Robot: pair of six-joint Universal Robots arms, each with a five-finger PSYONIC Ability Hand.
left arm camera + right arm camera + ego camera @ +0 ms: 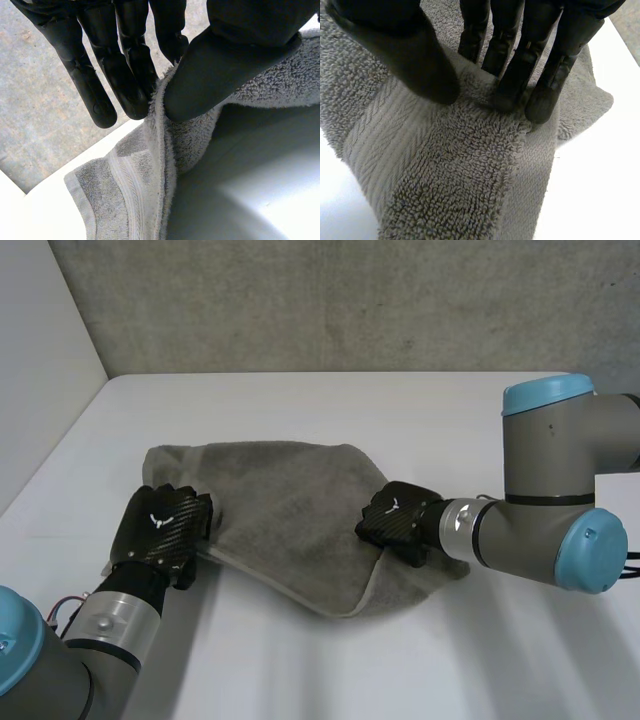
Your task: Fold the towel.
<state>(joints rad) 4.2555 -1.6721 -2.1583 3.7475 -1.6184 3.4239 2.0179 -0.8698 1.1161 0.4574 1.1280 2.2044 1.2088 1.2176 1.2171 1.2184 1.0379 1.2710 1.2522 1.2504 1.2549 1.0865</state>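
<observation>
The towel (285,505) is spread, rumpled, on the table (400,410). Its left edge is pinched by the left hand (160,530), thumb against fingers; its right side is gripped by the right hand (393,520). Both sides should be lifted level, with even tension.

Black hands (160,530) (393,520), grey arms (545,470), light-blue caps (548,395)
</observation>
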